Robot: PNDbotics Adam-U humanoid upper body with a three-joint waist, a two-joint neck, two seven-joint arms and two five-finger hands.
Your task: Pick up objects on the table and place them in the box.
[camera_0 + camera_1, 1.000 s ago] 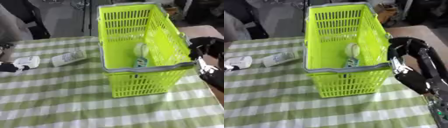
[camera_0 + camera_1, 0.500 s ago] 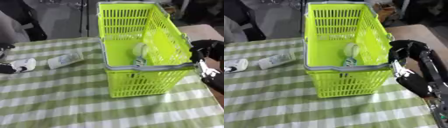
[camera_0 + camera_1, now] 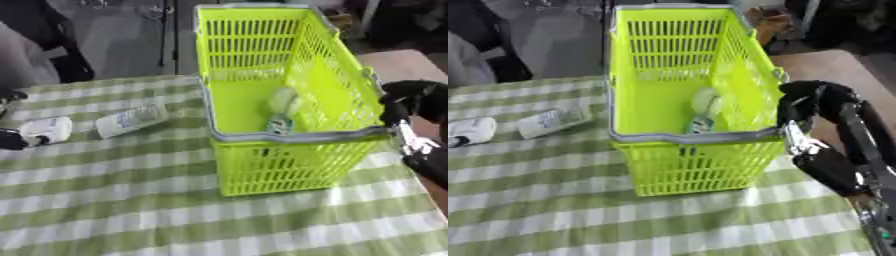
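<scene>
Nothing on the bench moved; left of the right robot hand, fingers unclear, the basket held a pale bottle.

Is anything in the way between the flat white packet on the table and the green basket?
Nothing visible. The flat white packet lies on the checked tablecloth left of the green basket, with only bare cloth between them. It must go over the basket's tall wall.

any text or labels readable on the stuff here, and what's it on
No text can be read.
Flat white pack on the tablecloth: greyish print, too blurred.
White item at the left edge: no legible marking.
Item inside the green basket: a green and white label, unreadable.
</scene>
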